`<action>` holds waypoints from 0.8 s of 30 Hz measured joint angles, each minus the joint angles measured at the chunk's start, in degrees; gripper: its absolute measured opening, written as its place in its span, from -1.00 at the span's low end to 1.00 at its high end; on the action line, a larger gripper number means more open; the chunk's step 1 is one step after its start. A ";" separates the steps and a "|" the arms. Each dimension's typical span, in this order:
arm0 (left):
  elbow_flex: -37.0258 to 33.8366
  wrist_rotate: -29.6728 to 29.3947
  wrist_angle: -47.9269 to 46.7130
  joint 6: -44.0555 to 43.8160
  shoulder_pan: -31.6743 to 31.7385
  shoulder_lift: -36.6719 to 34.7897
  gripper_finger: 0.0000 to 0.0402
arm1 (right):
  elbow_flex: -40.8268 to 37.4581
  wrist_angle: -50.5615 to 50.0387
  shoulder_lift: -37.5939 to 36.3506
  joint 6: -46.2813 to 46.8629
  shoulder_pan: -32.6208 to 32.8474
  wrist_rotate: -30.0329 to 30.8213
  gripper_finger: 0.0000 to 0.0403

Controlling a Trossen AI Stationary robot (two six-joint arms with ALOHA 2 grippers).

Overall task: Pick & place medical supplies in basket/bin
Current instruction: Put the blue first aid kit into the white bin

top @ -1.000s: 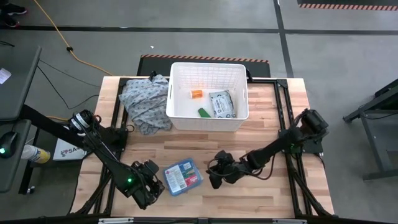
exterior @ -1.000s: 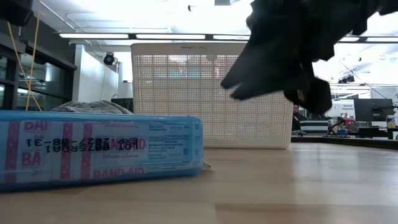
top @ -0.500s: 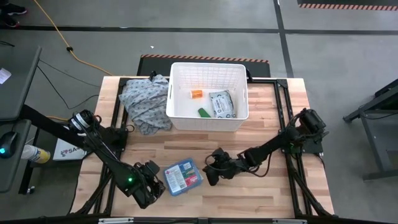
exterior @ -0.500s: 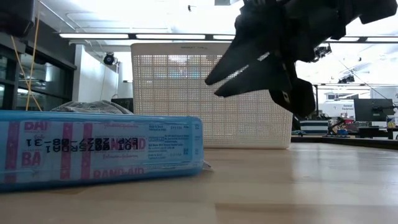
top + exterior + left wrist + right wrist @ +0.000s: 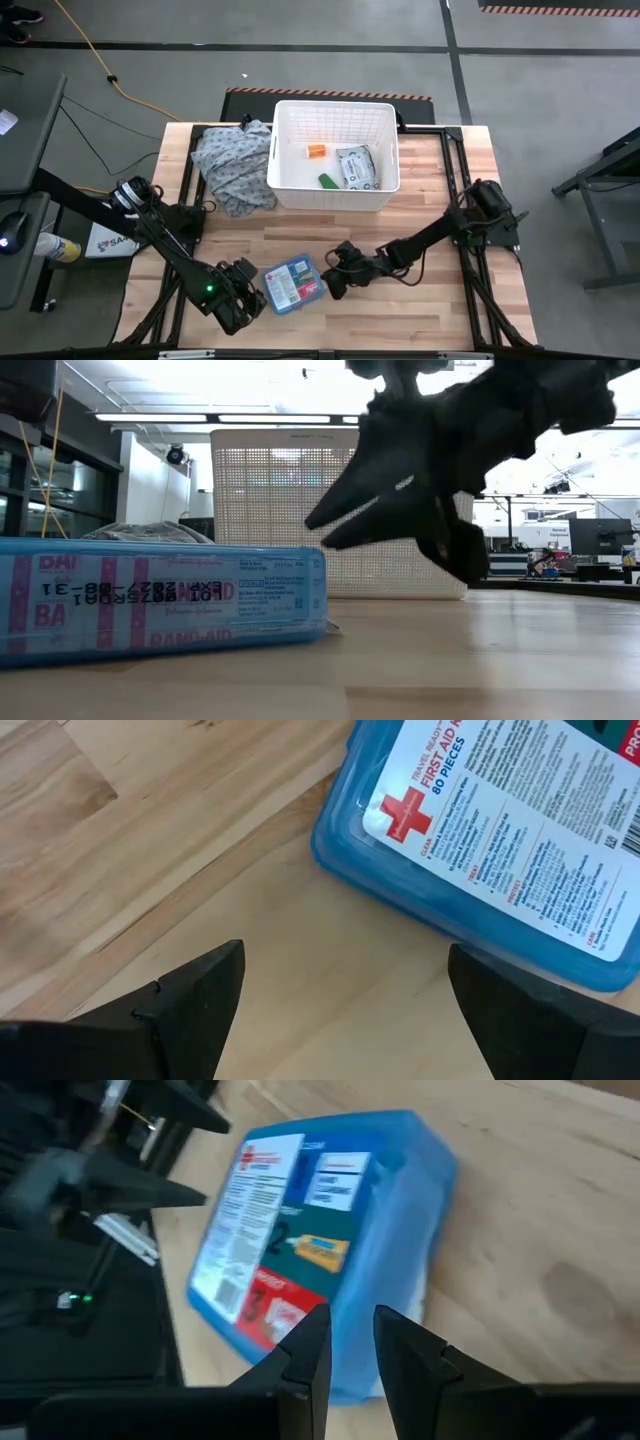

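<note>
Half of the blue first-aid box (image 5: 160, 598) is cut off in the low view; flat on the desk (image 5: 420, 310) between wide-open left gripper (image 5: 243, 300) and narrowly parted, empty right gripper (image 5: 337, 283).

The pale wooden butcher-block desk (image 5: 430, 200) is made of narrow glued strips, smooth with a light satin sheen and visible grain. The flat blue plastic first-aid box (image 5: 294, 283) is translucent and glossy, with a smooth printed white paper label bearing a red cross (image 5: 404, 813). The large white rectangular plastic basket (image 5: 385, 170) looks matt, its walls moulded in a fine perforated lattice. Inside it lies a grey-white soft packet (image 5: 357, 167) with a crinkled, faintly shiny film surface. The grey-blue patterned cloth heap (image 5: 233, 162) is soft, matt and rumpled. Both grippers' fingers (image 5: 190, 995) are dark matt plastic.
</note>
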 joint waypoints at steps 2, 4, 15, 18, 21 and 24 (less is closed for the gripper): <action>0.00 0.00 0.08 0.08 0.00 0.00 0.90 | 0.00 -0.14 0.43 -0.02 -0.61 -0.71 -0.65; 0.00 -0.05 0.08 0.33 0.00 0.00 0.90 | 0.00 0.10 0.56 -0.09 -1.04 -1.44 -0.65; 0.00 -0.88 0.15 0.46 0.00 0.00 0.90 | 0.00 0.20 0.71 -0.13 -1.71 -2.50 -0.65; 0.00 -0.90 0.23 0.46 0.00 0.00 0.90 | 0.00 0.17 0.71 -0.13 -1.71 -2.50 -0.65; 0.00 -0.92 0.48 0.46 0.00 0.00 0.90 | 0.00 0.79 1.29 -0.13 -1.71 -2.58 -0.65; 0.00 -0.92 0.62 0.46 0.00 0.00 0.90 | 0.50 1.97 3.04 -0.02 -1.71 -4.05 -0.65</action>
